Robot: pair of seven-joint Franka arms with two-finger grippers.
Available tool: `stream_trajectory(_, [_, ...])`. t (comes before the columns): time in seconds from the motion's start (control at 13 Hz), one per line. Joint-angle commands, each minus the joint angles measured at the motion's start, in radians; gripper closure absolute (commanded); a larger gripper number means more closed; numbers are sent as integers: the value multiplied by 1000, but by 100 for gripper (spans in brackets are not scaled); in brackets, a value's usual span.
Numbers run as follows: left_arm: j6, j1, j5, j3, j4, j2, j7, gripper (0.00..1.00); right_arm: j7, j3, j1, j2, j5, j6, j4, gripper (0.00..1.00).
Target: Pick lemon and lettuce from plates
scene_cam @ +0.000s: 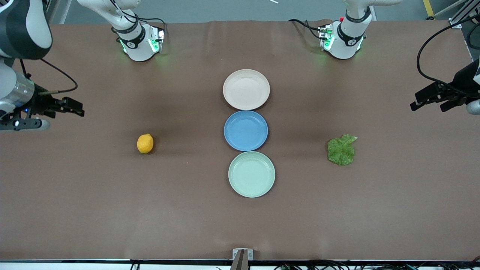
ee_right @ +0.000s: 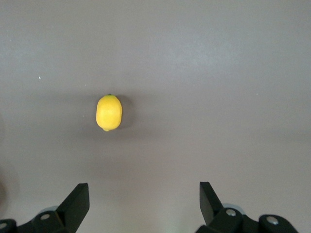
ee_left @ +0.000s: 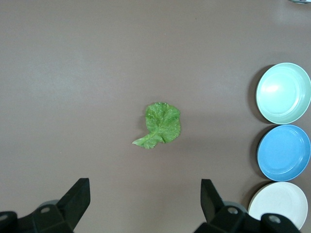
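A brown table surface carries all items, with both arm bases mounted along its edge farthest from the front camera. The lemon lies directly on the table toward the right arm's end, at roughly 9 o'clock from the blue plate in the front view and well apart from it. The lettuce lies flat on the table toward the left arm's end, at roughly 3 o'clock from the blue plate and well apart from it. Neither item is on a plate. Three plates form a line at mid-table: the beige-pink plate farthest from the front camera, the blue plate in the middle, and the mint green plate nearest the camera, each just beside its neighbour. All three plates hold nothing. The right gripper hangs above the right arm's end of the table, at about 10 o'clock from the lemon; its fingers are spread wide and grip nothing. The left gripper hangs above the left arm's end of the table, at about 2 o'clock from the lettuce; its fingers are spread wide and grip nothing.
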Motion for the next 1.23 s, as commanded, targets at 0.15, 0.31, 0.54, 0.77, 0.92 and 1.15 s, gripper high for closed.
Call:
stream_trajectory(0.15, [-15,26,20,-41,18,-11,14,0,-2,-46,39,-76,2,8,-65,0])
stream_trajectory(0.31, [-15,32,87,-108,22,-11,0,0,-1,-80,56,-79,2,-3,-59,0])
stream_trajectory(0.54, [-15,34,88,-123,24,-25,-5,0,-1,-71,55,-91,2,-14,-58,0])
stream_trajectory(0.77, [-15,37,88,-124,24,-30,-6,0,-1,-43,26,-115,2,-17,-61,0])
stream_trajectory(0.92, [-15,37,86,-124,25,-33,-6,0,1,-37,25,-128,2,-18,-62,0])
stream_trajectory(1.15, [-21,37,89,-120,45,-57,-2,0,1,-40,27,-122,2,-6,-53,0])
